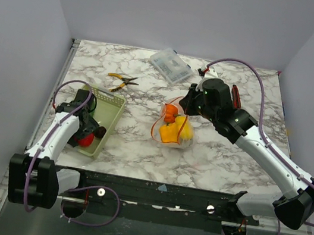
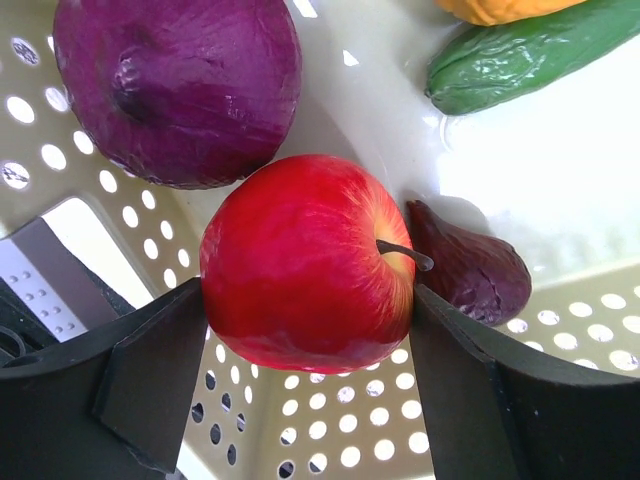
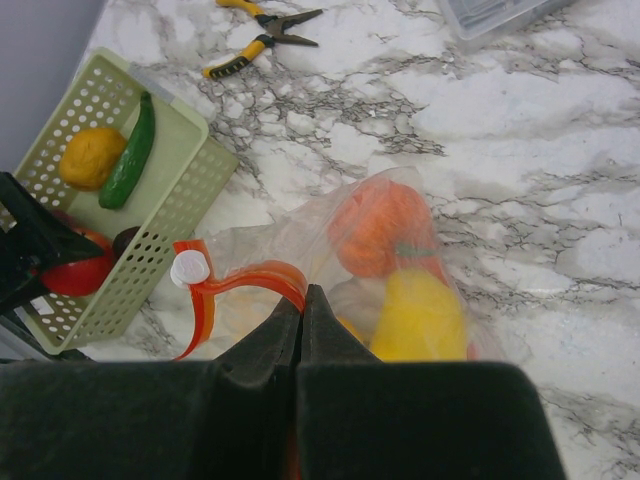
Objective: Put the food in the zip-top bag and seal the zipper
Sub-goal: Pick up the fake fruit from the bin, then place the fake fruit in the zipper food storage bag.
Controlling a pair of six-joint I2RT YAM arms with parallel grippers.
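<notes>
Two pads [image 2: 150, 380] of the left gripper [image 2: 308, 330] flank the apple [image 2: 300, 240] in the basket [image 2: 340, 440], whether gripping we cannot tell, so we squeeze across its middle and lift straight, clear of the onion [image 2: 175, 85] ahead, while the right gripper [image 3: 302, 315] pinches the bag [image 3: 300, 225] at its zipper [image 3: 250, 275].

No writing, label, brand or number can be read in any view. The clear lidded box [image 1: 170, 65], the green basket [image 1: 114, 108] and the zip-top bag [image 1: 172, 139] show only plain surfaces, and the pliers [image 1: 124, 79] are too small to tell.
</notes>
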